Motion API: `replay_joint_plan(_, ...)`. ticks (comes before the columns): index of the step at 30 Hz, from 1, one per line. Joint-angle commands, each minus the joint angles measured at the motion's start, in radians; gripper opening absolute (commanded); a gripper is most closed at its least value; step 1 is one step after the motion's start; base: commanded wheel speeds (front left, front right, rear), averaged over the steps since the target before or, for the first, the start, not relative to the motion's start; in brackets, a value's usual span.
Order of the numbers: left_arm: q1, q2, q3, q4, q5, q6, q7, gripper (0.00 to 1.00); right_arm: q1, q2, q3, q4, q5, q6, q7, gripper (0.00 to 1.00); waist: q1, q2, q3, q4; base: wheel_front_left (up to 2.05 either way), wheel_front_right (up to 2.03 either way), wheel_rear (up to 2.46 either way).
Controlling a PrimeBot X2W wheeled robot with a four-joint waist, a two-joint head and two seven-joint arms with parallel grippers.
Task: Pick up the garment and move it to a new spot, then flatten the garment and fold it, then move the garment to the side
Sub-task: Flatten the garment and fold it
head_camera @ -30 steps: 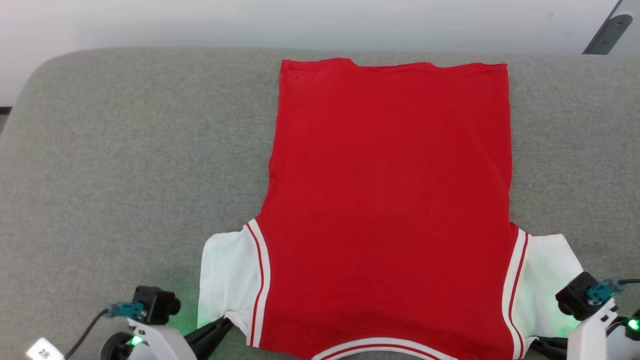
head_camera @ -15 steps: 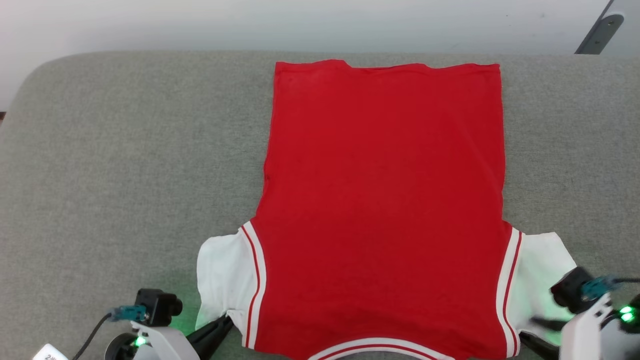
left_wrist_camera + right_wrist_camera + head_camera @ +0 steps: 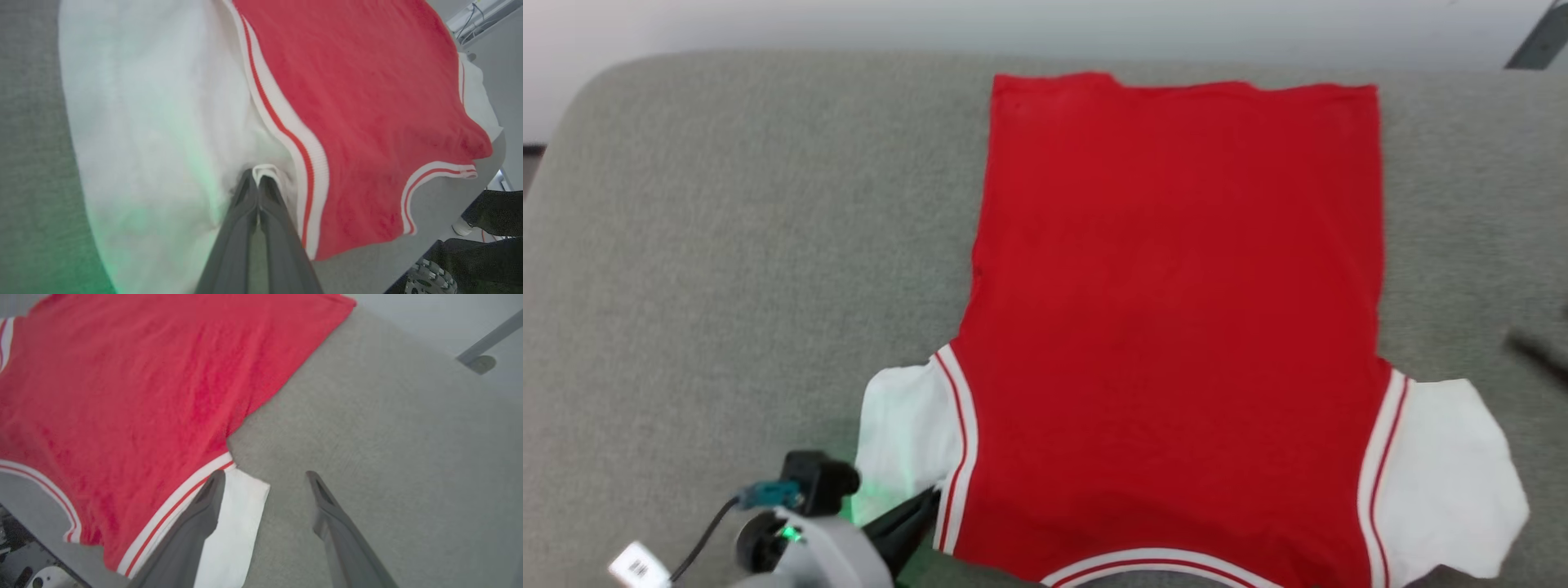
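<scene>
Now: shirt (image 3: 1176, 310) lies spread flat on grey cushion (image 3: 727, 245). Red body stretches away ahead of both grippers; curved striped neck band sits at near edge.

Left gripper (image 3: 258, 179): fingers pressed together, pinching small fold of white sleeve (image 3: 155, 102) hem at tips. Red-and-white striped band runs just beside fingers.

Right gripper (image 3: 264, 475): fingers wide apart, nothing between them. One finger over corner of other sleeve (image 3: 237, 522), other finger over bare cushion. Contact with cloth: none.
</scene>
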Motion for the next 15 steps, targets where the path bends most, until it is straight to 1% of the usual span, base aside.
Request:
replay_joint_plan(1, -0.020, -0.014, 0.001, -0.011, 0.015, 0.006, 0.004, 0.00, -0.051, 0.024, -0.024, 0.023, -0.012, -0.002, 0.026, 1.00, 0.0000, 0.0000, 0.053, 0.047, 0.00, 0.00, 0.00)
replay_joint_plan(3, -0.043, -0.022, 0.002, -0.026, 0.034, 0.007, 0.005, 0.00, -0.147, 0.060, -0.043, 0.077, -0.048, -0.002, 0.062, 1.00, 0.0000, 0.0000, 0.086, 0.071, 0.00, 0.00, 0.00)
replay_joint_plan(6, -0.076, -0.040, -0.001, -0.041, 0.059, 0.004, 0.007, 0.00, -0.303, 0.123, -0.016, 0.193, -0.116, -0.002, 0.134, 1.00, 0.0000, 0.0000, 0.135, 0.111, 0.00, 0.00, 0.00)
replay_joint_plan(10, -0.122, -0.069, -0.002, -0.050, 0.087, -0.001, 0.015, 0.00, -0.521, 0.190, 0.021, 0.380, -0.192, -0.002, 0.228, 1.00, 0.0000, 0.0000, 0.204, 0.168, 0.00, 0.00, 0.00)
replay_joint_plan(15, -0.162, -0.100, 0.003, -0.041, 0.106, -0.007, 0.017, 0.00, -0.729, 0.247, 0.041, 0.592, -0.277, -0.002, 0.296, 1.00, 0.0000, 0.0000, 0.280, 0.229, 0.00, 0.00, 0.00)
